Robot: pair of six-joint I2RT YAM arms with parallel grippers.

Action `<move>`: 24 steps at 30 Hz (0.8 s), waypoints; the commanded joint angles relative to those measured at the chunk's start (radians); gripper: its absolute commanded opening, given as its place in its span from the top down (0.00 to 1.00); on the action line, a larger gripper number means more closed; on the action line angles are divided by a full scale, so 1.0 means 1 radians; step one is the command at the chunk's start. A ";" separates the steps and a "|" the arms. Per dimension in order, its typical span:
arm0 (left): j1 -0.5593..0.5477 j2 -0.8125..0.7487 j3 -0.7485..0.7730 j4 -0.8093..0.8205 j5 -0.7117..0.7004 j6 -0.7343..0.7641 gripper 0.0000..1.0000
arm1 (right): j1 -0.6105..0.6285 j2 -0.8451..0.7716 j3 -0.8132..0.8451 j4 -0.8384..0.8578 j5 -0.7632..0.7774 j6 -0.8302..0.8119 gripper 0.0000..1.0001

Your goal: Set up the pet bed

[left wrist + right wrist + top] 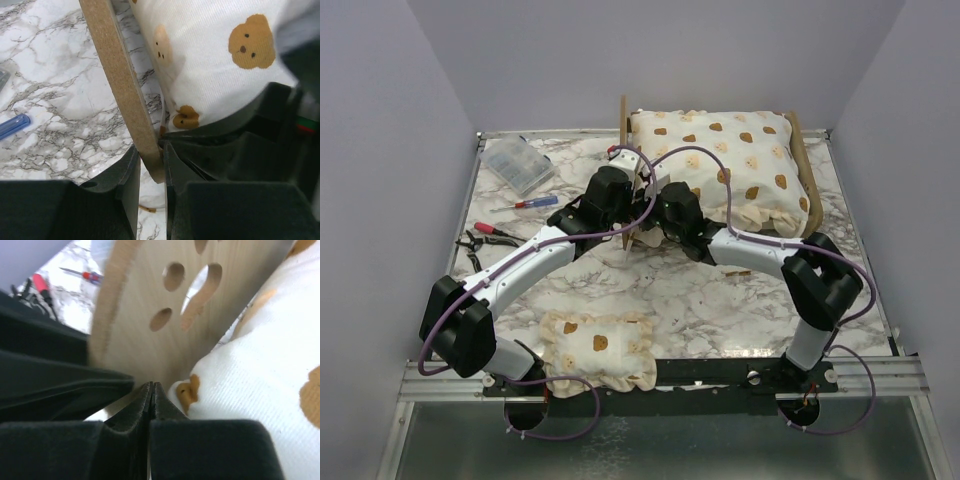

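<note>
The pet bed [803, 160] stands at the back right of the marble table, with the large bear-print cushion [720, 165] lying in it. Its plywood headboard [623, 120] with the paw-print cutout [187, 280] faces left. My left gripper [634, 200] is shut on the headboard's edge [115, 75], one finger on each side [150, 162]. My right gripper [652, 205] is shut and empty, its tips [152, 387] at the foot of the headboard's inner face, beside the cushion [250, 375]. The striped base is hidden under the cushion.
The small bear-print pillow [598, 350] lies at the near edge between the arm bases. A clear plastic parts box [517, 163], a screwdriver [535, 203] and red-handled pliers [485, 240] lie at the left. Grey walls enclose the table.
</note>
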 commanded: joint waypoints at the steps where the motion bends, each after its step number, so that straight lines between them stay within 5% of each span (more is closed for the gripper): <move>1: -0.023 -0.034 -0.005 0.031 0.075 0.028 1.00 | 0.002 0.086 0.046 -0.023 0.052 0.016 0.99; 10: -0.023 -0.068 -0.003 0.028 0.055 0.043 1.00 | 0.002 -0.026 0.039 -0.066 0.020 0.000 0.97; 16: -0.048 -0.168 0.018 -0.012 0.051 0.036 1.00 | 0.002 -0.230 -0.052 -0.121 -0.057 -0.039 0.75; 24: -0.151 -0.337 -0.008 -0.140 0.001 -0.033 1.00 | 0.018 -0.464 -0.281 -0.100 -0.175 -0.048 0.59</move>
